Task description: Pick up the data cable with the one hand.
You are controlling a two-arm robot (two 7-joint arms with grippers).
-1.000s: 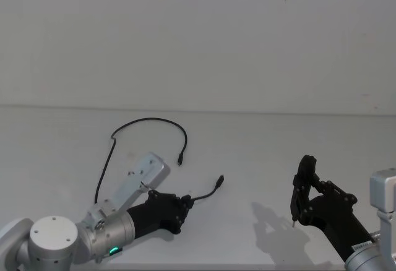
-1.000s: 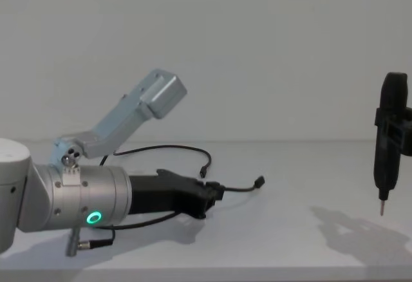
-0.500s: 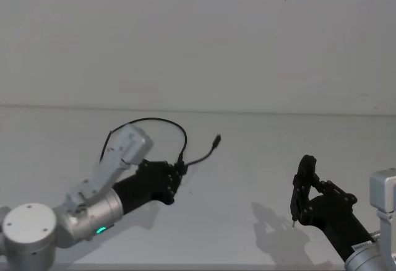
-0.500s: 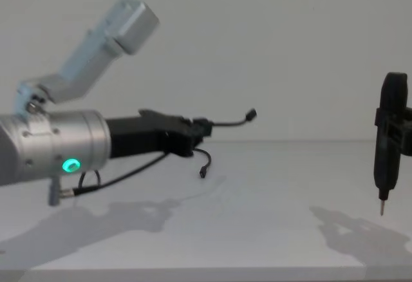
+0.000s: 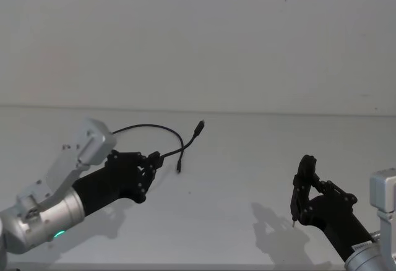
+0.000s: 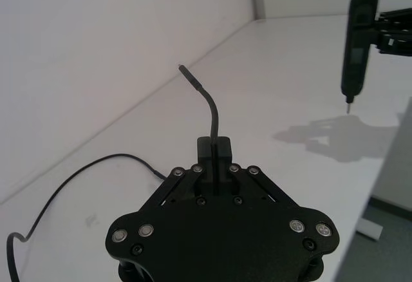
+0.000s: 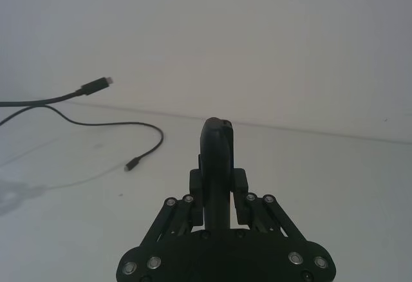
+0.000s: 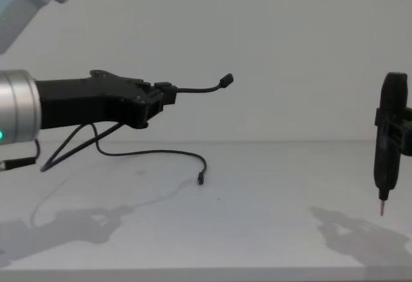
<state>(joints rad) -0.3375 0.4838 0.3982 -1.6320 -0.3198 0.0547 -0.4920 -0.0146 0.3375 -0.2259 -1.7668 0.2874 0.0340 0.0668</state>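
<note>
We can read no text, brand, number or sign anywhere here. A pale strip (image 5: 361,244) on the wrist of the right arm (image 5: 371,255) in the head view carries marks too small for us to make out.

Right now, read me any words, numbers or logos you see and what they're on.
None can be read.
Small label on the silver right arm: print too small to read.
Left black two-fingered tool, shut on the thin black data cable: no markings.
Right tool, parked holding a black pen-shaped stick: no markings.
</note>
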